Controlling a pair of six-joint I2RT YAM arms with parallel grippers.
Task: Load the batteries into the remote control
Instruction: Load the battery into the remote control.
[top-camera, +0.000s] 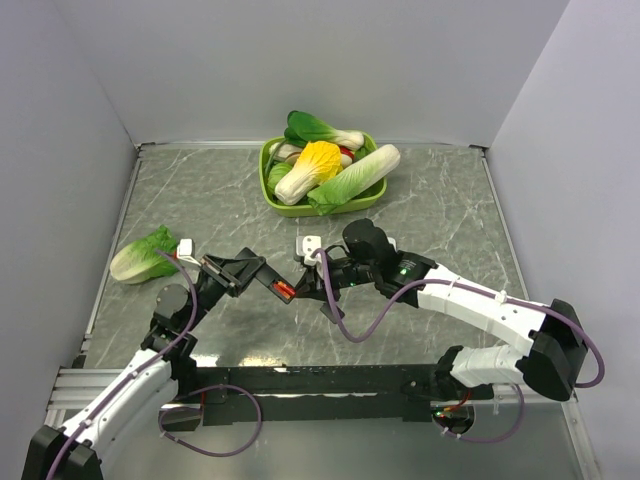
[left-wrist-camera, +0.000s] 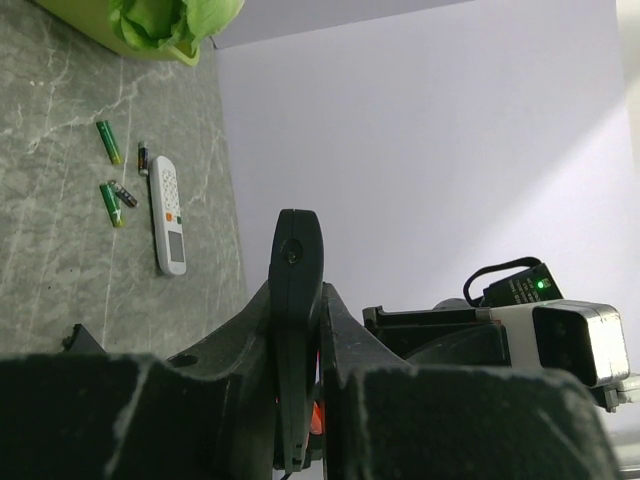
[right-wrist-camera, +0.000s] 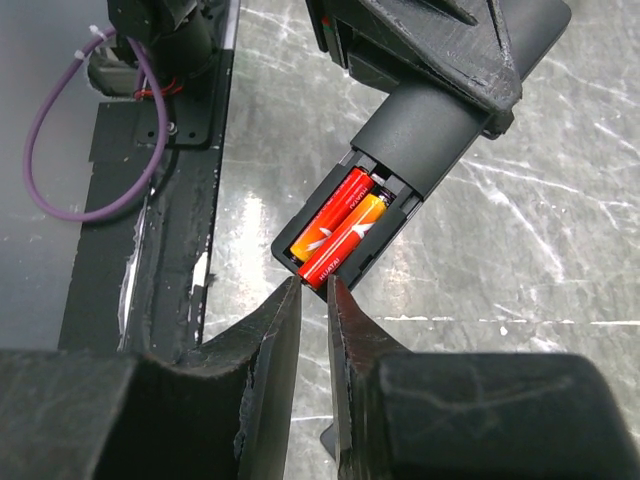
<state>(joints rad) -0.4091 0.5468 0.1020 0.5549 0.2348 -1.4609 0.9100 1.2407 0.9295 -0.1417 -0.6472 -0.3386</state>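
Note:
My left gripper (top-camera: 262, 280) is shut on the black remote control (left-wrist-camera: 296, 240) and holds it above the table. The remote's open compartment (right-wrist-camera: 345, 230) faces the right arm. Two batteries lie in it side by side, an orange one (right-wrist-camera: 330, 215) and a red one (right-wrist-camera: 352, 240). My right gripper (right-wrist-camera: 314, 282) has its jaws almost together, and its tips pinch the near end of the red battery. Several loose green and dark batteries (left-wrist-camera: 111, 203) lie on the table.
A white remote with buttons (left-wrist-camera: 167, 214) lies beside the loose batteries. A green basket (top-camera: 268, 160) heaped with toy vegetables stands at the back. A toy lettuce (top-camera: 143, 257) lies at the left. The black base rail (right-wrist-camera: 150, 200) runs along the near edge.

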